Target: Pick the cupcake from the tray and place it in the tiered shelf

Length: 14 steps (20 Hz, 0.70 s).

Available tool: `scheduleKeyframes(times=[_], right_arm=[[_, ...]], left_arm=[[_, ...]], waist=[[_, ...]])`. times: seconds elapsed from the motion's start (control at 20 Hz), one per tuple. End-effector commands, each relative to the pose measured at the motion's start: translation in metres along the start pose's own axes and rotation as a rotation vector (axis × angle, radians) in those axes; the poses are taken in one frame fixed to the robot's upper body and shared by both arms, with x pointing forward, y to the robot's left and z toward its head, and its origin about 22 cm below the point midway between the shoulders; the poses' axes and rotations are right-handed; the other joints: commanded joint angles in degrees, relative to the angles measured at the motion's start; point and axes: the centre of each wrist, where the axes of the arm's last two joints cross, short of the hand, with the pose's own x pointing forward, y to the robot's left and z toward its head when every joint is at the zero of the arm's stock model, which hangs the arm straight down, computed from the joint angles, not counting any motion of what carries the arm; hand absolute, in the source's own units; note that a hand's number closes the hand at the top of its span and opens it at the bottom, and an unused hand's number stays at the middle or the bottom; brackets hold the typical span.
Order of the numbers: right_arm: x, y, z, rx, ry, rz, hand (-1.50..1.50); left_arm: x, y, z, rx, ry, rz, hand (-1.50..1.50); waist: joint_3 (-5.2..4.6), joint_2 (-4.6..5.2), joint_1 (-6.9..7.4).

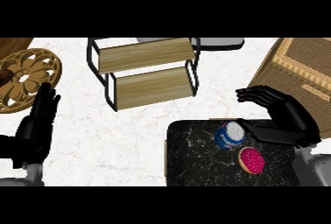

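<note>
The cupcake [229, 135], blue-wrapped with a white top, lies tilted on the black marble tray [194, 153] at the lower middle. My right hand [282, 114] hovers just right of it and over the tray's far right corner. Its fingers are relaxed and lightly curved with nothing in them, and the thumb reaches toward the cupcake's right side. The tiered shelf [145, 72], two wooden boards in a black wire frame, stands beyond the tray at the upper middle. At the left edge my left hand [37, 124] rests open, fingers up.
A pink-frosted doughnut [251, 160] lies on the tray near the cupcake. A carved wooden round plate [29, 76] sits at the far left behind the left hand. A woven brown box [301, 70] stands at the upper right, and a grey object [220, 43] behind the shelf.
</note>
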Motion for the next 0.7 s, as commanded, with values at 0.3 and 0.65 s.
scheduleKeyframes(times=[0.3,0.65], right_arm=[[0.044,-0.057,0.026,0.326,-0.123,0.014,-1.50],[0.112,-0.051,0.030,0.557,0.028,0.506,-1.50]], left_arm=[[0.007,-0.007,-0.008,-0.024,0.018,-0.010,0.00],[0.015,-0.008,-0.004,-0.015,0.014,-0.013,0.00]], waist=[[-0.11,-0.20,-0.50],[-0.17,-0.51,-0.30]])
